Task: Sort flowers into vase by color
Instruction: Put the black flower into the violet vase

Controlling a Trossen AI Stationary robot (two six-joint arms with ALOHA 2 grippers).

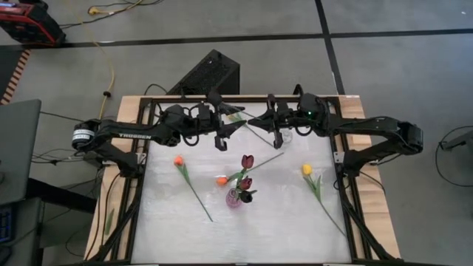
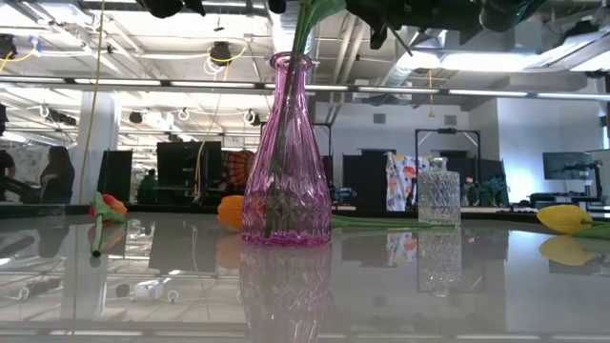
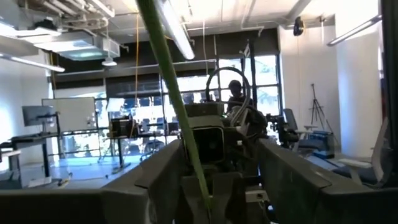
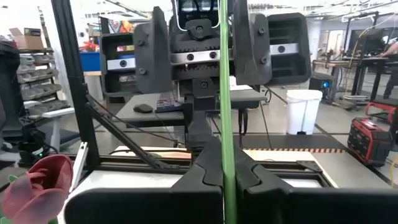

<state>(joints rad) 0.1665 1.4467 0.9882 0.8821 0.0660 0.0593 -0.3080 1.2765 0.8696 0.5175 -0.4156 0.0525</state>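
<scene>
1. Right gripper (image 1: pixel 278 138), at upper centre of the high view, has its fingers pressed together on the long thin green stem (image 4: pixel 225 93) of a tulip (image 1: pixel 247 160). The stem slants up-left to the left gripper. I judge the pinch near the stem's bare end keeps the flower steerable toward a vase.
2. Left gripper (image 1: pixel 224 139), just left of it in the high view, stands spread – the same stem runs between its fingers without a visible clamp, which reads as a hand-over about to happen.
3. Pink ribbed glass vase (image 2: pixel 286 157), at lower centre, already holds a dark maroon tulip (image 1: pixel 245 185).
4. Clear cut-glass vase (image 2: pixel 438 192), right of centre in the low view, looks empty.
5. Loose on the white table (image 1: pixel 281 222) – an orange tulip (image 1: pixel 178 160) at left, an orange-red head (image 1: pixel 221 179) beside the pink vase, and a yellow tulip (image 1: pixel 306 169) at right.
</scene>
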